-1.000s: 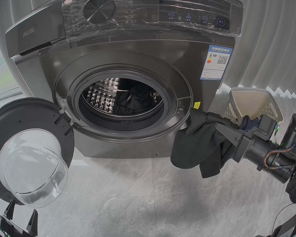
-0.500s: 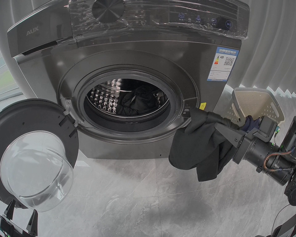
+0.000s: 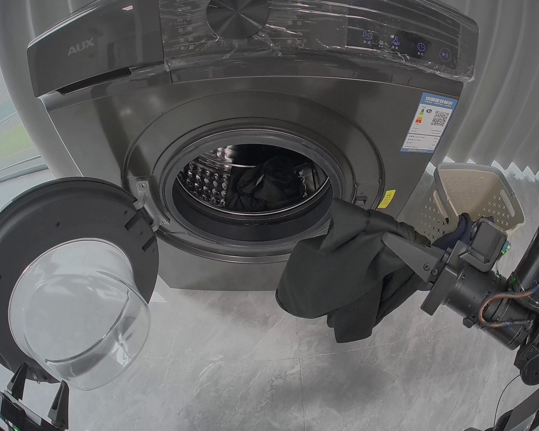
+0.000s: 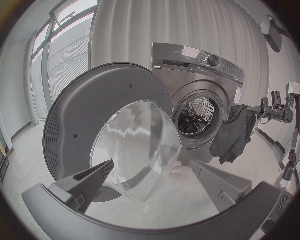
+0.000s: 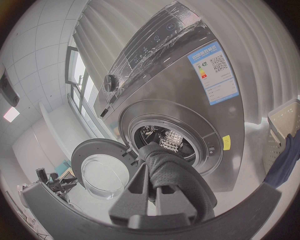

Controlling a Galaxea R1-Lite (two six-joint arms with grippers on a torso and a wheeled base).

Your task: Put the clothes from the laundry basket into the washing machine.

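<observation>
Closer to the round hole of the washing machine [image 3: 281, 101] now, the right gripper [image 3: 390, 241] pinches a dark cloth [image 3: 337, 269] hanging under it. The laundry basket [image 3: 494, 191] sits just behind it. The left gripper [image 4: 150, 167] is spread wide, facing the open door [image 4: 93, 109].

One washing machine [image 3: 252, 112] is pictured with one round door [image 3: 73, 224] and one laundry basket [image 3: 483, 185]. Three pieces of clothing are counted: one black garment [image 3: 337, 269], one dark bundle [image 3: 269, 182], one blue item [image 3: 461, 227]. Two grippers are seen, a left gripper [image 4: 150, 162] and a right gripper [image 5: 151, 181]. Two stickers, one blue sticker [image 3: 429, 123] and one yellow sticker [image 3: 386, 198], and one dial [image 3: 237, 10] are counted on the machine.
</observation>
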